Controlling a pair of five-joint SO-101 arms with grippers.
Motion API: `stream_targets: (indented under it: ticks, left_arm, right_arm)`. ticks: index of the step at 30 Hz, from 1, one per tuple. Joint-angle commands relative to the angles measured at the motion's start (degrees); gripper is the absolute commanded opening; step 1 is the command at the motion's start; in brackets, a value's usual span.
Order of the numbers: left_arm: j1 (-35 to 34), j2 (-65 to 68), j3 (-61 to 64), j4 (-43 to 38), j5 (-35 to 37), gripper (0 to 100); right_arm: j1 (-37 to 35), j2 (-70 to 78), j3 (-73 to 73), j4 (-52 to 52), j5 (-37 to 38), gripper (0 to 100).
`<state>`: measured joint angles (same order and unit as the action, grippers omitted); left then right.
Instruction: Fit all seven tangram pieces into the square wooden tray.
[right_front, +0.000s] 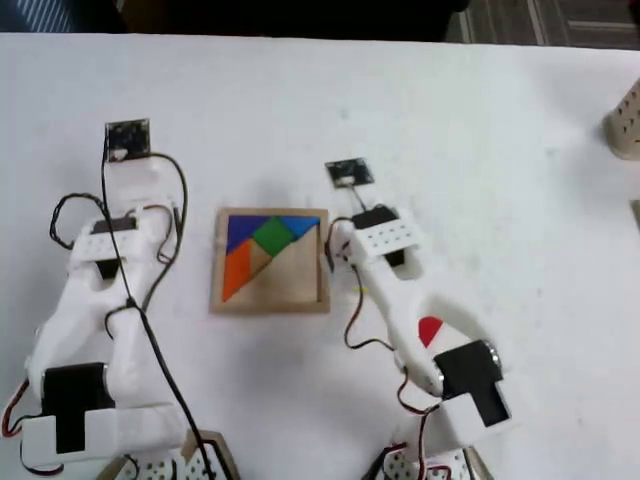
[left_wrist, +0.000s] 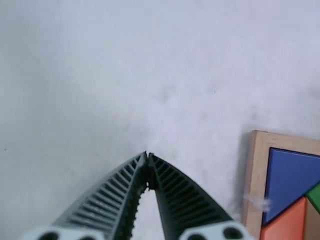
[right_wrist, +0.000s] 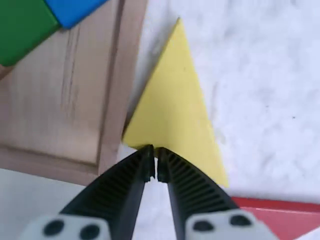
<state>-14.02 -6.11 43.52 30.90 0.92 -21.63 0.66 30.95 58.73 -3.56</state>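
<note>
Tray: blue piece, green piece, orange piece seated. Outside: yellow triangle, red piece. Left pincer, right pincer closed, empty.

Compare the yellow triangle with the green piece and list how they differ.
The yellow triangle lies on the table outside the tray, by its rim; the green piece sits inside it. The yellow one has three sides; the green one looks four-sided. The right hand, shut, has its tips at the yellow triangle's corner, away from the green piece. Both lie flat.
</note>
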Motion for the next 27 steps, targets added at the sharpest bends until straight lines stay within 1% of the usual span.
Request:
stream_targets:
  ticks: [1, 7, 11, 13, 17, 20, 24, 27]
  left_arm:
    - [-0.9, -0.4, -0.5, -1.1, -0.7, 2]
    - [-0.9, -0.4, -0.5, -1.0, -0.7, 2]
    - [-0.9, -0.4, -0.5, -1.0, -0.7, 2]
    - [-0.9, -0.4, -0.5, -1.0, -0.7, 2]
    - [-0.9, -0.4, -0.5, -1.0, -0.7, 2]
    - [-0.9, -0.4, -0.5, -1.0, -0.7, 2]
    - [-0.9, -0.4, -0.5, -1.0, -0.7, 2]
    - [-1.0, -0.4, -0.5, -1.0, -0.7, 2]
  right_arm:
    - [2.1, -5.6, 0.0, 0.7, 5.1, 3.6]
    - [1.5, -6.0, 0.4, 0.1, 6.3, 19.0]
    - [1.1, -5.0, 1.3, 0.4, 6.4, 24.8]
    - [-0.3, -3.2, 1.3, 0.3, 6.5, 25.6]
    - [-4.9, 0.8, 1.1, 0.3, 9.6, 25.7]
    - [-7.3, 3.2, -0.4, 0.4, 10.3, 25.7]
    - [-7.4, 6.2, -4.0, 0.4, 10.4, 25.5]
    - [-5.8, 8.6, -6.8, 0.6, 10.5, 25.5]
